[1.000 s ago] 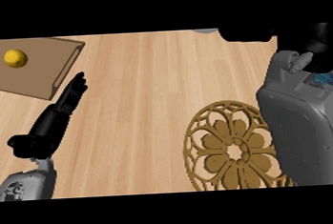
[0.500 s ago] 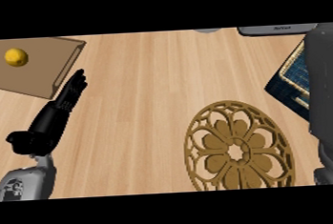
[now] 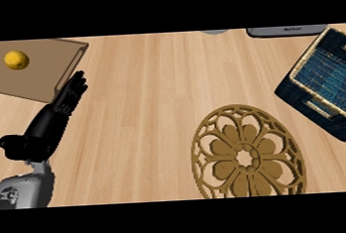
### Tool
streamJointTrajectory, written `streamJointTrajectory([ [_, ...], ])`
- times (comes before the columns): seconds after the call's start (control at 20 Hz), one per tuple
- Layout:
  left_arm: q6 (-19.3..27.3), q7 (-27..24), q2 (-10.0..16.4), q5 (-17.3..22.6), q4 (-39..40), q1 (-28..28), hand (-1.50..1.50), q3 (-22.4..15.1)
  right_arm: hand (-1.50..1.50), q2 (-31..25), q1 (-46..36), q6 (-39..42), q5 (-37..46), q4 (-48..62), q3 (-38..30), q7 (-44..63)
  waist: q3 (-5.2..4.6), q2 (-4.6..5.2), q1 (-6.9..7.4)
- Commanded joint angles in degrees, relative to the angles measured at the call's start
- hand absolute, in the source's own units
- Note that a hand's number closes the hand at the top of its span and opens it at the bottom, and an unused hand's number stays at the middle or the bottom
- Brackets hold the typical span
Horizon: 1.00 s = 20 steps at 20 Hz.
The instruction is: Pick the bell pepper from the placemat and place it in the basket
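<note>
- You see no bell pepper anywhere here: the round placemat shows only its own cut-out pattern, and what shows of the basket at the right holds no pepper. Where the pepper is, you cannot tell.
- Your right hand is out of the view, so you cannot tell whether it holds anything. If it carries the pepper, a release made blind could miss the basket's rim and land on the counter.
- Part of the basket runs past the picture's edge, so judging its middle from here is risky.
- Your left hand rests at the left, fingers straight, holding nothing. Its fingertips lie just beside the board, so a careless swing could nudge it.
- The lemon on that board is the only fruit in sight; do not take it for the target.
</note>
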Motion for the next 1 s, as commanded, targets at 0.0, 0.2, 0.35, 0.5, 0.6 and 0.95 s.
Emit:
streamJointTrajectory([
  [0.0, 0.0, -2.8, -0.1, -1.2, -0.2, 3.3, 0.00, -0.3, 1.50, -2.5, 3.3, 0.2, -3.7, -0.1, -2.3, -1.6, -0.02, -0.13, -0.22],
  [0.2, 0.0, 1.4, -0.2, -0.2, -2.0, 0.5, 0.00, -0.1, 1.50, -5.0, 8.5, -1.8, -9.2, 1.6, -5.5, -8.2, 0.01, -0.15, -0.37],
  [0.35, 1.2, -1.8, -1.2, -2.1, 1.3, -0.3, 0.00, -0.7, 1.50, -4.5, 11.2, -7.2, -9.4, 4.9, -5.3, -11.8, 0.00, 0.01, -0.21],
  [0.5, -0.9, 1.3, -0.4, 0.5, -2.8, 2.2, 0.00, -0.1, 1.50, -7.2, 12.9, -7.9, -9.6, 4.7, -5.6, -12.9, -0.01, -0.12, -0.08],
  [0.6, -2.3, -1.6, 0.3, 1.3, -2.2, 3.9, 0.00, 0.7, 1.50, -8.2, 13.8, -11.1, -9.4, 8.7, -5.7, -17.0, -0.01, -0.05, 0.11],
  [0.95, -0.8, -0.4, 0.2, 0.4, -1.9, 1.3, 0.00, 1.2, 1.50, -10.2, 13.8, -21.7, -14.7, 12.7, -11.0, -22.7, 0.02, 0.02, 0.15],
])
